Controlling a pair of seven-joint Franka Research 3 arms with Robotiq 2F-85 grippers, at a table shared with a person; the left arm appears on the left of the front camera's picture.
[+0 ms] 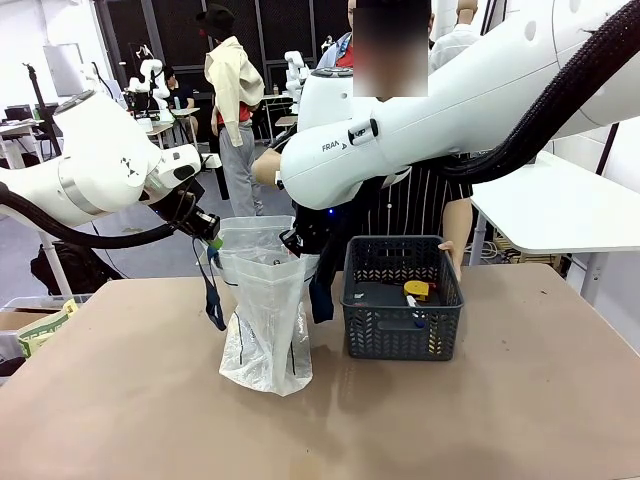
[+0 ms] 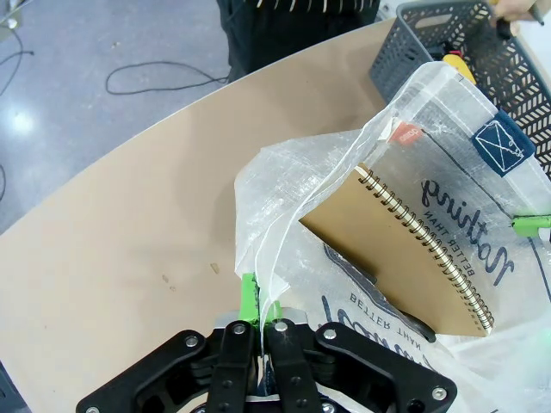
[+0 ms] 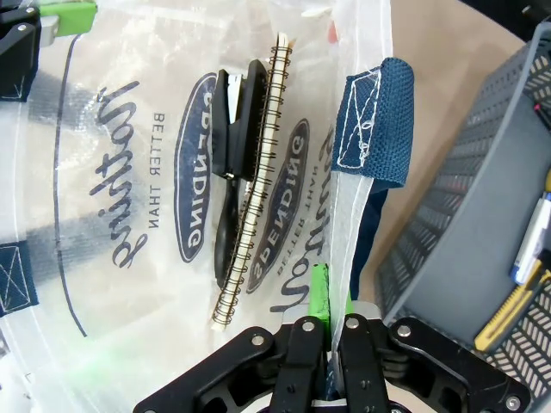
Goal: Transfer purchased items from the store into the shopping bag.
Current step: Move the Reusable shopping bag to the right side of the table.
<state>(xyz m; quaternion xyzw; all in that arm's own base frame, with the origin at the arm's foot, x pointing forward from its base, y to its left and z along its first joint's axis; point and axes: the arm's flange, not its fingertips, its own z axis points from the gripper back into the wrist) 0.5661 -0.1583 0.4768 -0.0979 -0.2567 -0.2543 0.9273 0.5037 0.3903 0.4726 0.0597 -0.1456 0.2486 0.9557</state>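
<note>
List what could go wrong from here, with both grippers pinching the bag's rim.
1. The left gripper and the right gripper each pinch just a thin fold of the shopping bag at its rim. The film could slip out and the mouth collapse.
2. The spiral notebook leans tilted inside the bag, so items dropped in next may catch on it.

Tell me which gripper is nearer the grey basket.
Right. The right gripper pinches the rim of the shopping bag on the side beside the basket, close to its wall. The left gripper pinches the opposite rim, with the bag's open mouth between it and the basket.
</note>
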